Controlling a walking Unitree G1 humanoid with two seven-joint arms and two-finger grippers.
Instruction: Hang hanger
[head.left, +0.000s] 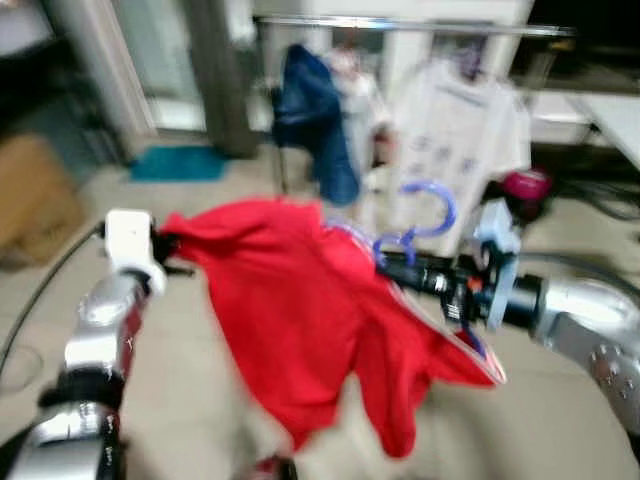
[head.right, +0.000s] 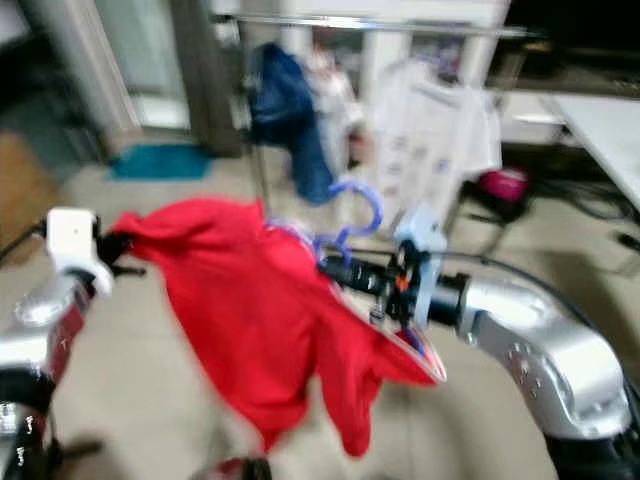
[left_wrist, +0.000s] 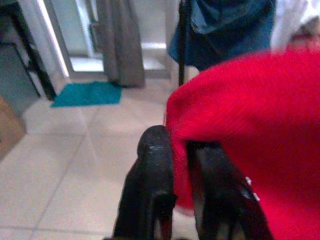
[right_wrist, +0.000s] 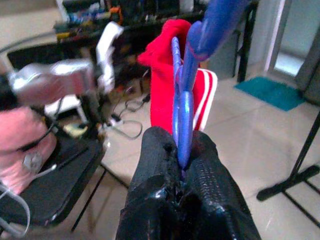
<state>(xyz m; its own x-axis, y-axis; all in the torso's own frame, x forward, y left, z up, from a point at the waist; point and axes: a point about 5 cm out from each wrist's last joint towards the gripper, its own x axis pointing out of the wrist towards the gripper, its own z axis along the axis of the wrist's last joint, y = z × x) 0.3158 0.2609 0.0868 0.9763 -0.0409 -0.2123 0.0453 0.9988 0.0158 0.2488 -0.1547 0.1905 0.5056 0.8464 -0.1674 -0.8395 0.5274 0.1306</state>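
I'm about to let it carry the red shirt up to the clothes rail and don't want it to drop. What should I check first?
1. Right gripper shut on the blue hanger: ok.
2. Left gripper pinching the red shirt edge: ok.
3. Shirt seated on the hanger: cannot tell; it sags between the arms and the head views are blurred.
4. Hanger hook free and pointing up: ok.
5. Free spot on the clothes rail between the blue garment and white shirt: cannot tell.
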